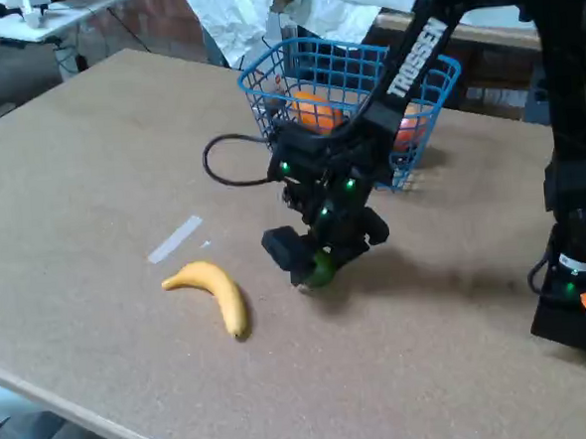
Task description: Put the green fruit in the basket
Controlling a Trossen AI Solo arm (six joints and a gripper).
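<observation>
Black arm (418, 63) — white TROSSEN lettering, green lights, looping black cable (225, 164)

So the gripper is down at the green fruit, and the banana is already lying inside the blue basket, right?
Not quite. In the fixed view the banana lies on the table, left of the gripper, not in the basket. The gripper is indeed down at the green fruit.

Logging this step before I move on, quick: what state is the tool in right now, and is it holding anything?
Tool: down at the table, closing around the green fruit, which shows only partly between its fingers; whether the fruit is lifted cannot be told.
</observation>
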